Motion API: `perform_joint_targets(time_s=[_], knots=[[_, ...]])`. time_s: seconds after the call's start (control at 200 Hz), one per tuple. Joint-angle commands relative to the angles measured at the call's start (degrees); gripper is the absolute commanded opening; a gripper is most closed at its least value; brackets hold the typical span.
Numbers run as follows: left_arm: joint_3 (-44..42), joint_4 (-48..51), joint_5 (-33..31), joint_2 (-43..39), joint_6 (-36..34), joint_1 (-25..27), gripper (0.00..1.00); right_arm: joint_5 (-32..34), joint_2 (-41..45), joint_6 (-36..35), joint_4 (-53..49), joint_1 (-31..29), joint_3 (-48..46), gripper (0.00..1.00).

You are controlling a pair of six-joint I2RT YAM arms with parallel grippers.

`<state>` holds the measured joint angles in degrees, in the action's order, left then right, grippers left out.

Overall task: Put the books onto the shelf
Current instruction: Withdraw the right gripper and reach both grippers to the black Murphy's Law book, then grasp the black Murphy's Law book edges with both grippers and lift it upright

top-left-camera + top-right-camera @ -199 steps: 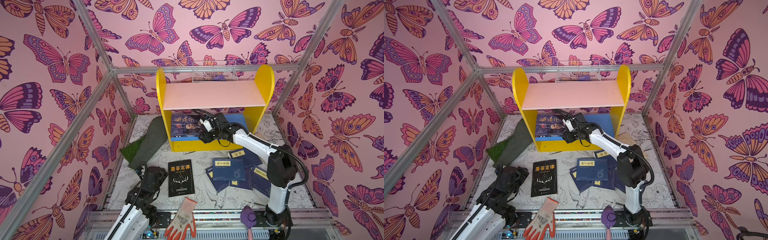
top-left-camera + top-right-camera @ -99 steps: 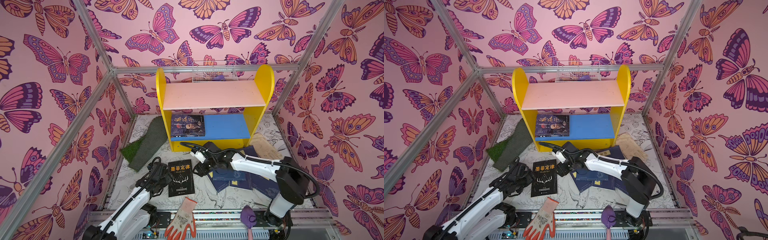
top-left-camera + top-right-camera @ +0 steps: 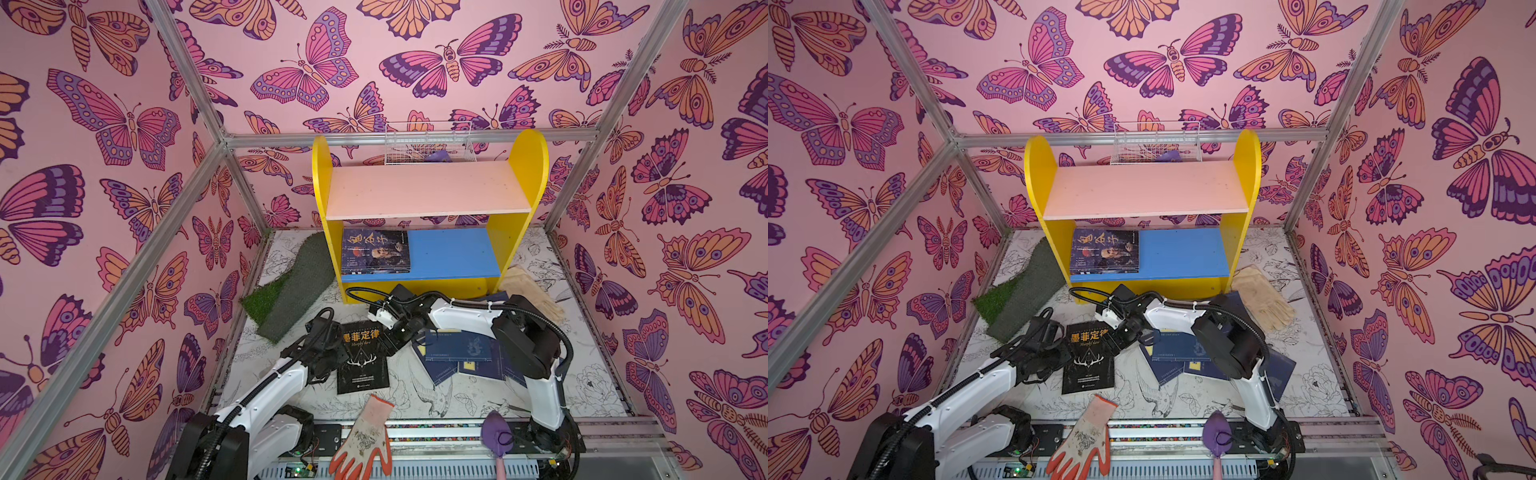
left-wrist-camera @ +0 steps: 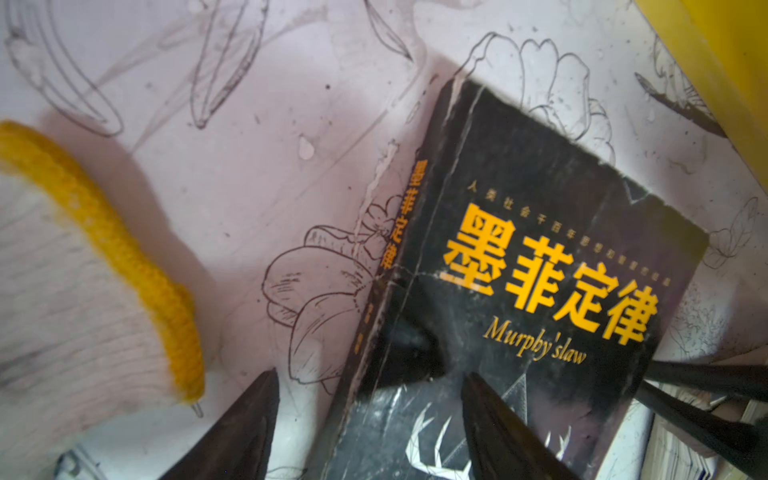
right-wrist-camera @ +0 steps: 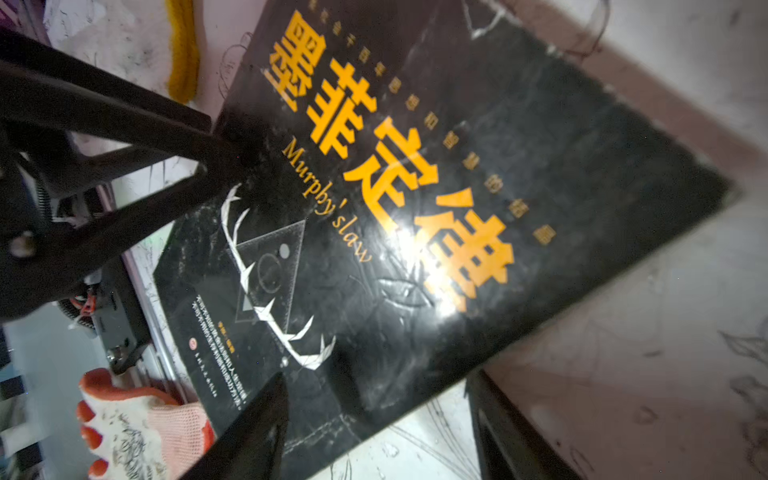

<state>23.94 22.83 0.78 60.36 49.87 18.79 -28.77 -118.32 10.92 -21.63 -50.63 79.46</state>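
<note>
Jaws of left gripper (image 4: pixel 370 382) and right gripper (image 5: pixel 374 382) stand apart, straddling opposite edges of the black paperback with orange title (image 3: pixel 363 357), flat on the white floral mat (image 3: pixel 415 399). Best close evenly, lift level, then carry to the blue board (image 3: pixel 453 253) of the yellow-sided shelf (image 3: pixel 528 166).

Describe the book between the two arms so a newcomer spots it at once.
Start at the yellow shelf at the back, then drop to the mat before it. The black book lies flat there, left of the navy books. Only it carries big orange characters and white antlers.
</note>
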Motion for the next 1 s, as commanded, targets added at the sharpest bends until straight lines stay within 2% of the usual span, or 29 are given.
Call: perform_joint_targets(time_s=[0.0, 0.155, 0.406, 0.541, 0.721, 0.847, 0.997], knots=[[-0.4, -0.3, 1.7, 2.2, -1.6, 0.3, 0.69, -6.0, -2.4, 2.9, -1.4, 1.5, 1.7, 0.68], [0.4, -1.1, 2.8, 4.9, -2.1, 0.3, 0.63, -11.4, -0.8, 6.1, 3.3, 2.0, 2.0, 0.66], [0.7, -2.4, 4.0, 6.4, -2.4, 0.4, 0.49, -14.1, 3.4, 9.7, 9.0, 2.1, 3.1, 0.60], [-0.2, -4.4, 5.1, 4.4, -2.7, 0.4, 0.41, -14.3, 3.9, 11.7, 12.4, 2.1, 3.1, 0.56], [-2.6, -9.7, 7.6, -0.8, -2.5, 0.4, 0.40, -13.0, 2.2, 13.8, 14.7, 2.1, 3.4, 0.50], [-4.0, -11.8, 7.8, -4.3, -1.6, 0.3, 0.42, -9.1, 1.6, 13.0, 13.2, 2.1, 3.0, 0.40], [-4.5, -12.9, 7.2, -8.5, 0.3, 0.3, 0.42, -8.4, 1.8, 12.3, 13.5, 2.2, 1.6, 0.17]])
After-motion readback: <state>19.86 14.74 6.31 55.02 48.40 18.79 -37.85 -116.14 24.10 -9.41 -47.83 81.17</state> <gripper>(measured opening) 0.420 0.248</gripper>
